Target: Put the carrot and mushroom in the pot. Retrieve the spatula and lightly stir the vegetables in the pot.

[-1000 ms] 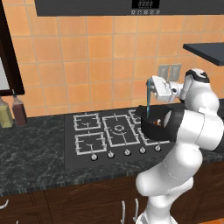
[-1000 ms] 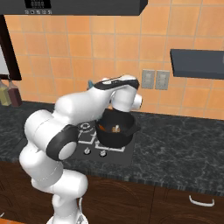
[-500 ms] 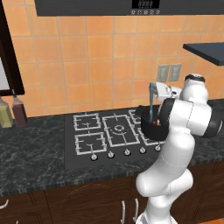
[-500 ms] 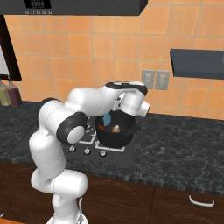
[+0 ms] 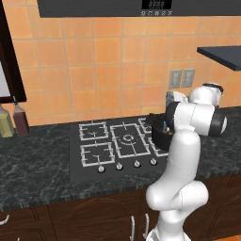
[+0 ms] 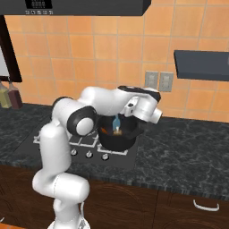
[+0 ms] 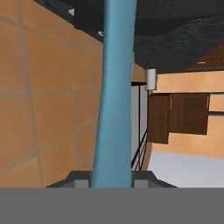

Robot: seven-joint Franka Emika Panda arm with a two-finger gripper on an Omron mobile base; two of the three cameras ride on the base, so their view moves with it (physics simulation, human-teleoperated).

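I am gripping the spatula (image 7: 114, 87) between my fingers: in the hand view its blue handle is rising straight up from between my gripper (image 7: 112, 178) tips, which are closing snugly on either side of it. In the right base view I am holding the gripper (image 6: 126, 117) over the pot (image 6: 117, 137), with the spatula (image 6: 117, 121) hanging down so that its light-blue end is sitting inside the rim. Next to it, in the pot's left part, something orange is showing, which I take to be the carrot (image 6: 104, 131); whether the spatula is touching it I cannot tell, and I cannot make out the mushroom at all. The pot is sitting on the near right burner of the cooktop (image 5: 101, 150), and my own forearm is hiding most of it in the left base view.

Judging from this, the loading seems done at least for the carrot, the spatula is retrieved, and what is left is the light stirring itself, which may be just starting
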